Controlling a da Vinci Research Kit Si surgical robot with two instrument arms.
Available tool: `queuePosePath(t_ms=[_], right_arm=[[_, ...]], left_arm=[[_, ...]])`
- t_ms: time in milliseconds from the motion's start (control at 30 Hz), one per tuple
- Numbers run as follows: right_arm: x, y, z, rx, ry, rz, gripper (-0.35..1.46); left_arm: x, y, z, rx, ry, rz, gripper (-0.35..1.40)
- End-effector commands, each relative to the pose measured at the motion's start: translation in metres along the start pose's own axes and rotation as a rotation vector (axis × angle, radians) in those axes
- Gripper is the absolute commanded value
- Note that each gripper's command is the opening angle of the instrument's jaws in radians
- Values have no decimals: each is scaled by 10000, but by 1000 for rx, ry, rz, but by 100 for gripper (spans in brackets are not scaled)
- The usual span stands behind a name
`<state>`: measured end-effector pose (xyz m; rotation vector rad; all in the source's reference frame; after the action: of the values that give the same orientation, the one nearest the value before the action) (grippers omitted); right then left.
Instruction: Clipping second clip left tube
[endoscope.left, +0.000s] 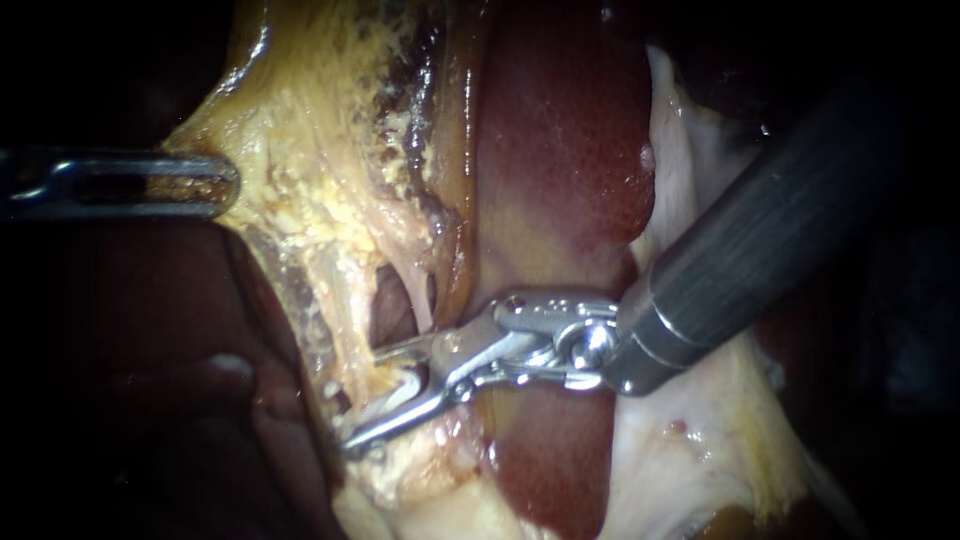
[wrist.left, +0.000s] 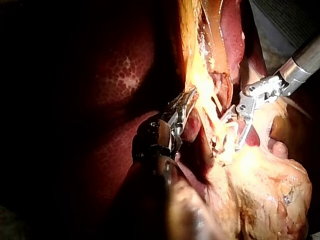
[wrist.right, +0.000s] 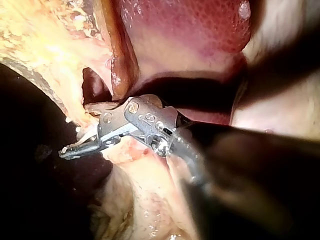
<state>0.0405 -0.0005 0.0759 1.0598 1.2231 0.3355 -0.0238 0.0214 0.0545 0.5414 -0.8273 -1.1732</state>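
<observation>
My right instrument (endoscope.left: 362, 398) comes in from the upper right, its jaws open and set one on each side of a pale tube (endoscope.left: 392, 388) at the foot of the yellow tissue. A gap shows between the jaws. A second thin pale tube (endoscope.left: 421, 300) runs just right of a small dark window in the tissue. At the left, my left instrument (endoscope.left: 225, 185) is shut on the yellow tissue (endoscope.left: 300, 170) and holds it taut. In the left wrist view my left instrument (wrist.left: 189, 95) grips this tissue, with my right instrument (wrist.left: 231, 134) beyond. The right wrist view shows my right instrument (wrist.right: 75, 131) open.
The dark red liver (endoscope.left: 560, 150) lies behind and right of the tubes. Pale, whitish tissue (endoscope.left: 690, 450) lies under the right instrument's shaft (endoscope.left: 760, 230). Dark liver surface (endoscope.left: 150, 380) fills the lower left.
</observation>
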Motion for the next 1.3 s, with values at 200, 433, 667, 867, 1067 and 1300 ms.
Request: queuePosePath(t_ms=[200, 433, 667, 867, 1067, 1300], right_arm=[[-1, 1, 2, 4, 16, 9, 51], [-3, 5, 10, 1, 15, 7, 50], [-5, 7, 9, 3, 14, 6, 36], [-8, 10, 3, -51, -9, -19, -35], [-9, 14, 0, -77, -30, -34, -35], [-10, 14, 0, -78, -33, -33, -35]], left_arm=[[0, -1, 1, -1, 0, -1, -35], [0, -1, 2, -2, -1, -1, -35], [0, -1, 2, -2, -1, -1, -35], [1, -1, 2, -2, -1, -1, -35], [1, -1, 2, -2, -1, -1, -35], [1, -2, 1, -2, -1, -1, -35]])
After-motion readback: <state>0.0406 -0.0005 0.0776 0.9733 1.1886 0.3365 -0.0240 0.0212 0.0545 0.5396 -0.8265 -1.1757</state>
